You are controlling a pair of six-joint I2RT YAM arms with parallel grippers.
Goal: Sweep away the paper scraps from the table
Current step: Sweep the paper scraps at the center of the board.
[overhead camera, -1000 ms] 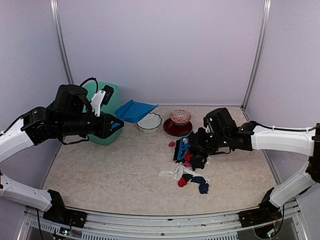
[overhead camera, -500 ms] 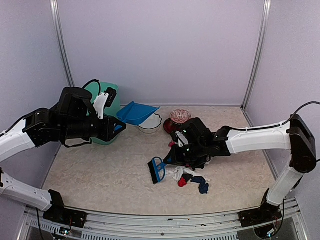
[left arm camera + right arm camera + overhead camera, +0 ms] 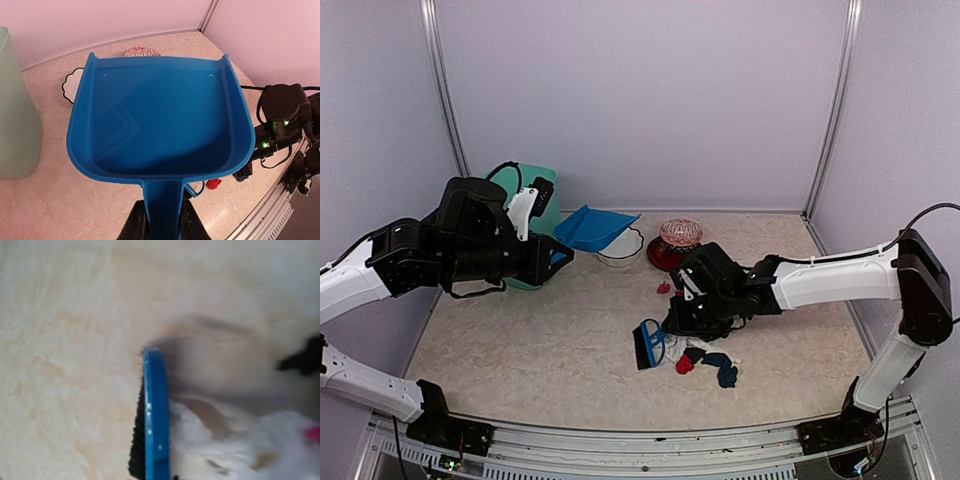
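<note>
Two tools are in hand, and you are mid-sweep. Your right claw (image 3: pixel 676 322) is closed around the handle of the small blue plastic hand brush (image 3: pixel 648 345) with black bristles, low over the wide beige marbled table (image 3: pixel 520 340). The crumpled paper scraps (image 3: pixel 705 358), black, white, red and dark blue, sit in a loose heap at about 4 o'clock from the table's middle. The hand brush is at the heap's 9 o'clock side, bristles turned away from it. The right wrist view is blurred but shows white paper against the blue back. I cannot tell whether the bristles touch the table. One pink scrap (image 3: pixel 663 288) lies apart, at 11 o'clock of the heap.

Your left claw (image 3: pixel 162 222) is clamped on the handle of the wide blue plastic dustpan (image 3: pixel 160 120). It holds the pan in the air at 10 o'clock, near the tall mint-green bin (image 3: pixel 542 205) and well apart from the heap. The pan is empty.

I judge this to be the gathering step: scraps bunched, nothing collected yet. Next you would want the dustpan set flat on the table, lip facing the heap. The brush should work from the opposite side, bristles toward the paper. Fetch the pink stray too. Light wads may skip the lip, so keep strokes short.
</note>
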